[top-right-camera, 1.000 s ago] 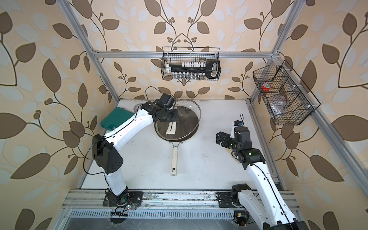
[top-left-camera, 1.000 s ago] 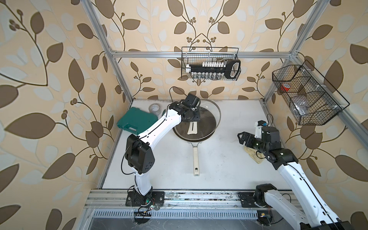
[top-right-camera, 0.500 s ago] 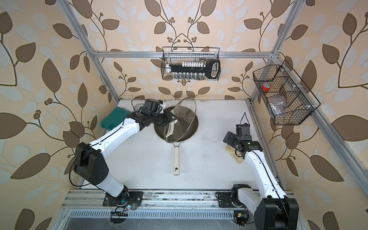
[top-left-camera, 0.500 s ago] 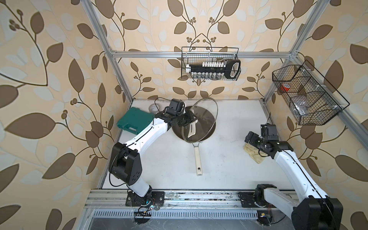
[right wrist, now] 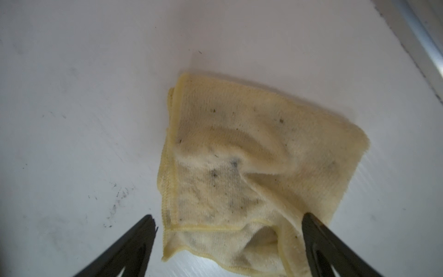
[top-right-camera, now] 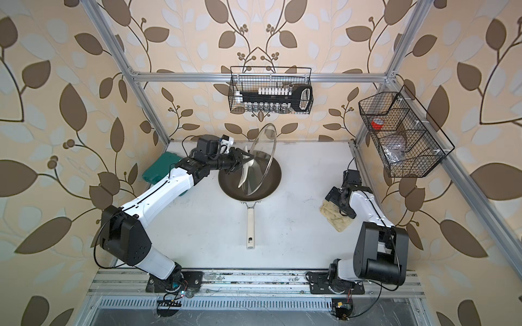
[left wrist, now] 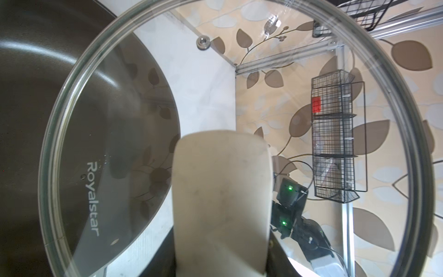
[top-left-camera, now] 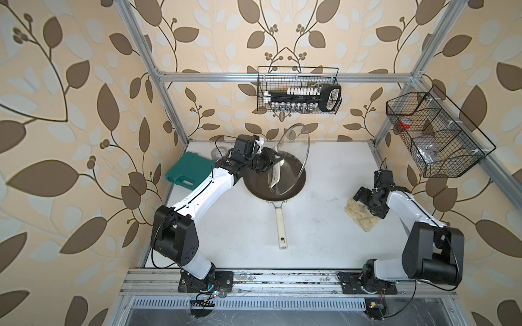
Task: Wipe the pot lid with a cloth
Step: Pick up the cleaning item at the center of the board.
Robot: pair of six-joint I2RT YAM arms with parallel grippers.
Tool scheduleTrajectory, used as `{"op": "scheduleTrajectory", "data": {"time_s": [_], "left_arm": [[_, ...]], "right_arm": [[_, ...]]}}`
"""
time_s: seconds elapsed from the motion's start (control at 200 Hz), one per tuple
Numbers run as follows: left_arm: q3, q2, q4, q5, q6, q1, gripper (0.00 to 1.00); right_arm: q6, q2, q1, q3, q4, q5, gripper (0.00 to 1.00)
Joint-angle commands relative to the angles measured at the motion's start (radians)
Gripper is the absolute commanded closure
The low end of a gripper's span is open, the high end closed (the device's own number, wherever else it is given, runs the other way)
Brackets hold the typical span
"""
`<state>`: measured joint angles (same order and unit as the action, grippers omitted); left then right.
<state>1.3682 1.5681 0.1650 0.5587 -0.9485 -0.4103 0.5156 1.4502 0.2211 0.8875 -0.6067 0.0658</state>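
Left gripper (top-left-camera: 269,163) is clamped on the cream handle (left wrist: 220,191) of the pot lid (top-left-camera: 293,158), holding the lid on edge, nearly upright, just above the frying pan (top-left-camera: 258,187); its glass face is turned toward the right arm. Right gripper (right wrist: 229,220) is spread wide and hangs low over the cloth (right wrist: 251,156), which lies rumpled and folded on the counter (top-left-camera: 226,220), well apart from the lid. One finger is over the cloth's edge and the other over bare counter beside it; whether either touches, I cannot tell.

The step in hand looks like picking up the cloth, with the lid already presented for wiping. Next, the right gripper likely needs to settle onto the raised fold, close enough to gather fabric rather than scrape the counter, then lift and carry the cloth across to the glass.
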Motion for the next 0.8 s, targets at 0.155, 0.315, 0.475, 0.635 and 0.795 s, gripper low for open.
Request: {"op": "scheduleTrajectory", "data": {"time_s": [0.155, 0.315, 0.475, 0.635, 0.795], "left_arm": [[0.056, -0.104, -0.32, 0.107, -0.036, 0.005, 1.0], [0.071, -0.091, -0.334, 0.125, -0.044, 0.007, 1.0], [0.053, -0.091, -0.388, 0.14, -0.054, 0.007, 1.0], [0.05, -0.09, -0.345, 0.112, -0.098, 0.011, 1.0], [0.038, -0.067, -0.369, 0.155, -0.184, 0.025, 1.0]], "right_arm": [[-0.028, 0.124, 0.003, 0.006, -0.012, -0.025, 0.1], [-0.028, 0.186, 0.003, -0.006, -0.003, -0.065, 0.28], [-0.026, 0.185, 0.003, -0.026, 0.001, -0.1, 0.71], [-0.037, 0.144, 0.003, -0.037, 0.019, -0.165, 1.0], [-0.037, 0.038, 0.003, -0.05, 0.065, -0.256, 1.0]]}}
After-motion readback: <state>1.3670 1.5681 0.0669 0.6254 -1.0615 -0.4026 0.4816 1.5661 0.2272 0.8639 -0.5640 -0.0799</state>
